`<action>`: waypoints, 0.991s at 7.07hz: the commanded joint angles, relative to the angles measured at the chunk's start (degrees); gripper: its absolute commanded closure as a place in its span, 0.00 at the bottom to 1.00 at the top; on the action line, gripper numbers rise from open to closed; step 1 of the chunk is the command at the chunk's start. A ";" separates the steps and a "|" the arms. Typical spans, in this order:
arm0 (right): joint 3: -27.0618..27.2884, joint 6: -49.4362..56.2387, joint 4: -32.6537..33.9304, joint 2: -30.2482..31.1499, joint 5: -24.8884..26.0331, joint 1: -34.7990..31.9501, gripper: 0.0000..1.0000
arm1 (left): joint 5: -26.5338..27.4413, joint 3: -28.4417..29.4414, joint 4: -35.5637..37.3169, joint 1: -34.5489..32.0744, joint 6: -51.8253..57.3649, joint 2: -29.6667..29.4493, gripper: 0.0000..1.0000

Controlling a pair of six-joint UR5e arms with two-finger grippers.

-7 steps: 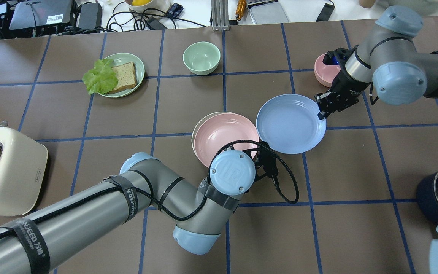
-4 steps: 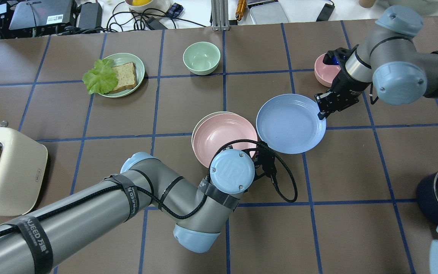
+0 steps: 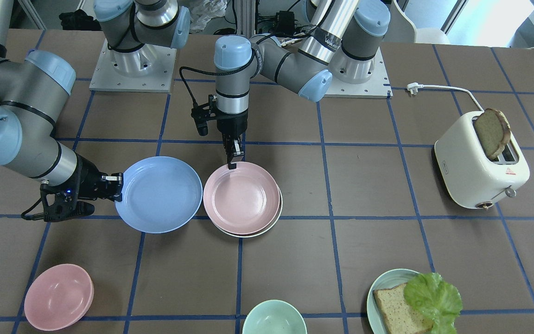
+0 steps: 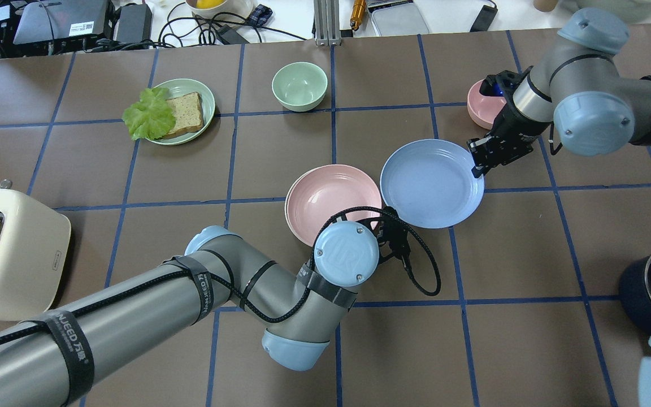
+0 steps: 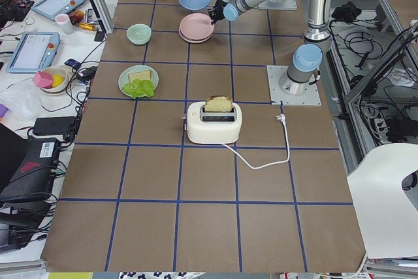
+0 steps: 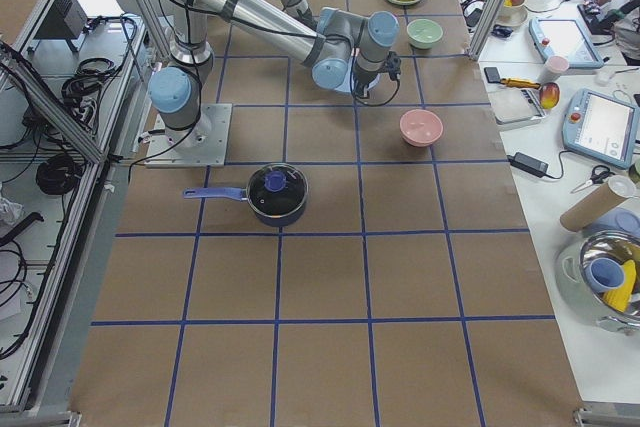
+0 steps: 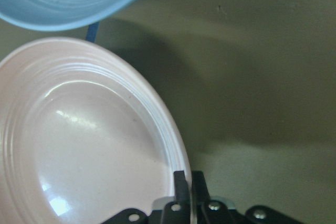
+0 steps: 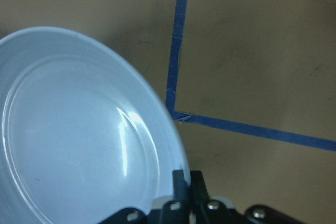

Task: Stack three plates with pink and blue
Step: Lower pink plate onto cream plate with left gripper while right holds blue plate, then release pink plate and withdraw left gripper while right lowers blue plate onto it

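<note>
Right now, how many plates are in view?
4: pink plate atop white plate mid-table, blue plate beside them, green plate with bread and lettuce farther off.

Upper plate [image 3: 241, 197] atop lower plate [image 3: 270, 226]; third plate [image 3: 158, 194] seemingly touching.

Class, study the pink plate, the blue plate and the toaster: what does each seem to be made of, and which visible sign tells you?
The pink plate: probably moulded plastic, glossy; bright sharp highlights and pressed concentric rings.
The blue plate: same look, likely plastic, slight sheen in the wrist view.
The toaster: smooth cream shell, satin; plastic or painted metal, the look leaves it open.
</note>
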State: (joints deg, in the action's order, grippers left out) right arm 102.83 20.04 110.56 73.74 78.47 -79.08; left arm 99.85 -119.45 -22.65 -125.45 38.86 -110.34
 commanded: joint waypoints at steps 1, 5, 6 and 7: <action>0.00 0.00 0.00 0.00 -0.07 -0.03 1.00 | 0.00 0.01 0.59 0.11 -0.10 1.16 0.00; 0.35 -2.62 0.09 0.09 -0.77 -0.90 1.00 | 0.44 -0.25 -0.28 0.64 -0.28 8.35 0.00; 0.35 -4.64 0.52 -0.17 -0.77 -2.73 1.00 | 0.35 -0.25 -2.98 1.08 -0.45 11.25 0.00; 0.35 -7.79 0.79 -0.70 -0.77 -4.84 1.00 | 0.26 -0.25 -5.97 2.21 -0.63 14.59 0.00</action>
State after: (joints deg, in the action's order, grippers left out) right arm 103.16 15.55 110.99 73.55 77.72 -81.61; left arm 100.20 -119.68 -25.45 -124.28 38.44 -99.62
